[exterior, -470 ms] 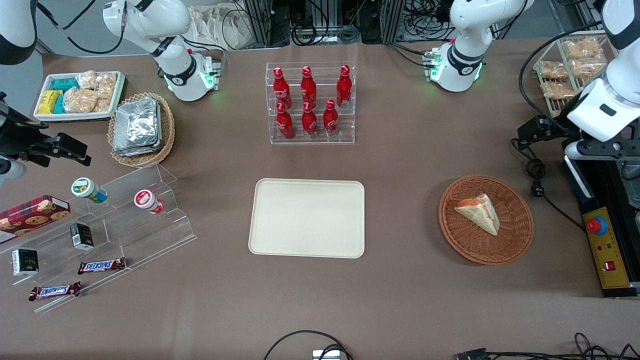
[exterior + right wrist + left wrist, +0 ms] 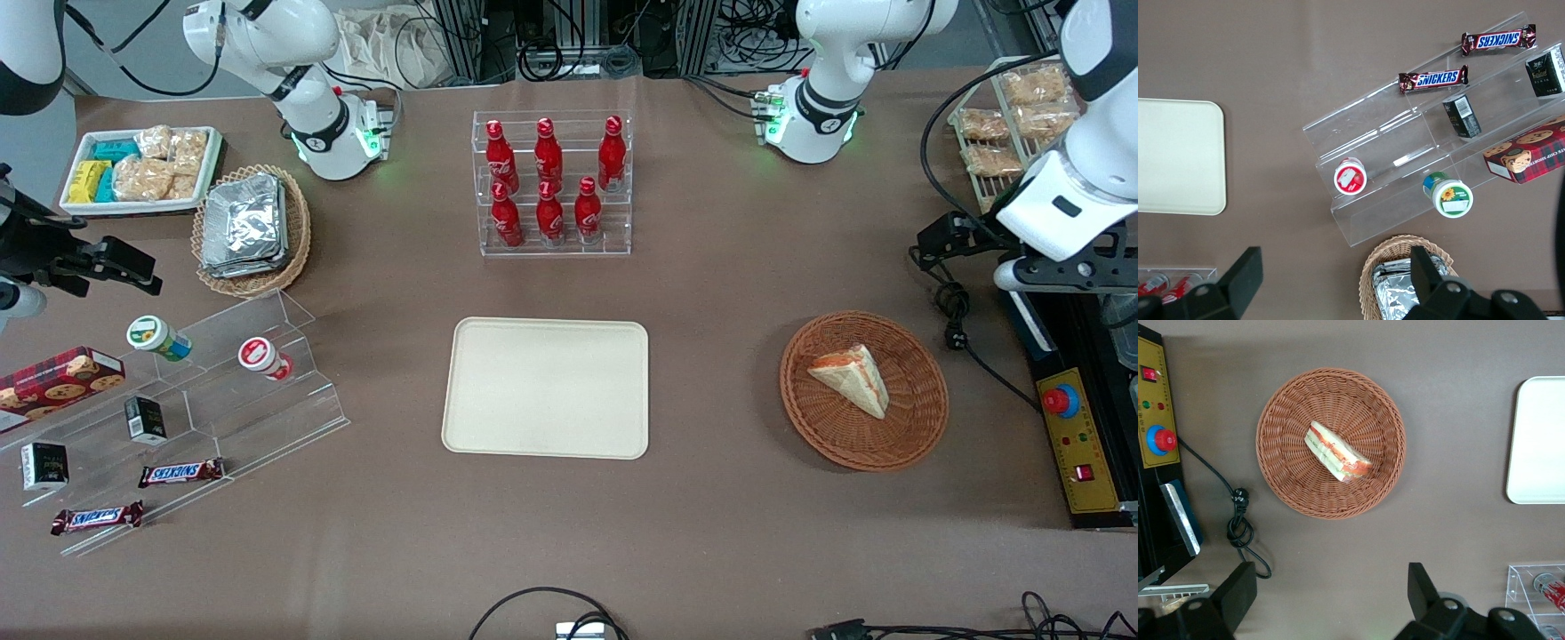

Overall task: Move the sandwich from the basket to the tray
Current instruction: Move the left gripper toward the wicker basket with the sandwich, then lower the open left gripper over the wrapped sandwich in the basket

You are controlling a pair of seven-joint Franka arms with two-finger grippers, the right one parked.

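Note:
The sandwich (image 2: 851, 380) (image 2: 1337, 451), a pale wedge with a red-orange filling edge, lies in the round reddish-brown wicker basket (image 2: 925, 427) (image 2: 1285, 487). The cream tray (image 2: 547, 387) (image 2: 1538, 440) lies flat beside the basket, toward the parked arm's end. My gripper (image 2: 1331, 593) (image 2: 1080, 271) hangs above the table by the basket, farther from the front camera and toward the working arm's edge of the table. It is open, with only bare tablecloth between its black fingers (image 2: 1239, 592). It touches neither basket nor sandwich.
A yellow control box (image 2: 1071, 436) (image 2: 1158, 440) with a red button and a looped black cable (image 2: 956, 311) (image 2: 1238, 527) lie close to the basket. A clear rack of red bottles (image 2: 551, 187) stands farther back than the tray. A wire rack of bagged snacks (image 2: 1013, 116) is near the arm.
My left arm's wrist has sunk slightly. The sandwich, basket and tray have not moved.

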